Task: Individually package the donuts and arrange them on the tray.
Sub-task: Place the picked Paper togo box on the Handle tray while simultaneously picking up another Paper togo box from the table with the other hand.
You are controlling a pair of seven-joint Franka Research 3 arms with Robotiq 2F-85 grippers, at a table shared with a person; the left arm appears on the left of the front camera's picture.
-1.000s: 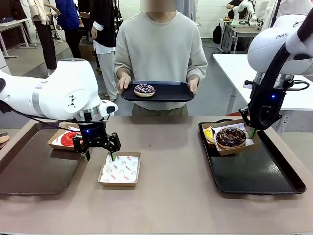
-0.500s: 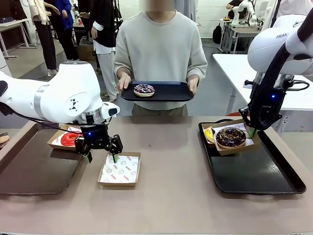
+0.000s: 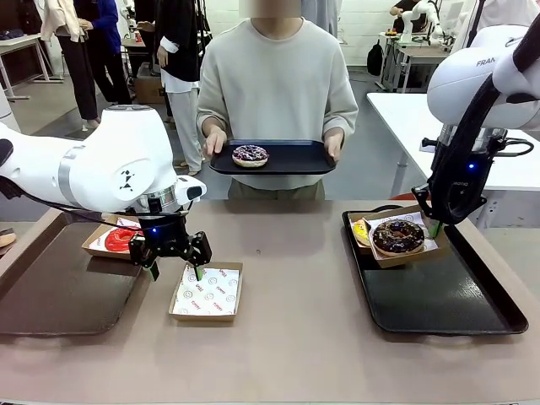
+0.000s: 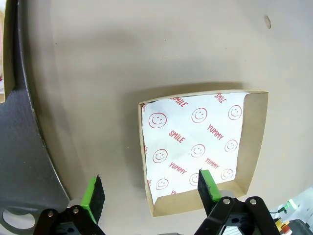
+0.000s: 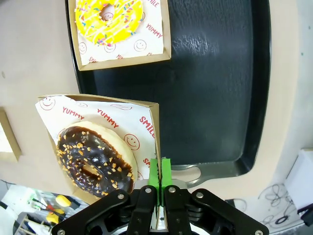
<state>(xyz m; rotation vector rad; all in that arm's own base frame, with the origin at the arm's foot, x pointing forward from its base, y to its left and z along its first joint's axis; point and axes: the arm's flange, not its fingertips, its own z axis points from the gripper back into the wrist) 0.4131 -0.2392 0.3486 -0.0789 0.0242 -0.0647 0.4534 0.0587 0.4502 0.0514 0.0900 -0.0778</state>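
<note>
An empty paper-lined box lies on the table. My left gripper hangs open over the box's left wall, one finger inside and one outside. Behind it sits a red donut in its box. My right gripper is shut on the side wall of the box holding the chocolate donut, at the far left of the black tray. The yellow sprinkled donut sits boxed beside it. The person holds a small tray carrying the purple donut.
A second dark tray lies at the table's left, under my left arm. The near half of the right tray is bare, as is the table's middle between the two arms. The person stands at the far edge.
My left gripper has edged slightly right over the empty box's wall. The right arm and the person's tray have not moved.
</note>
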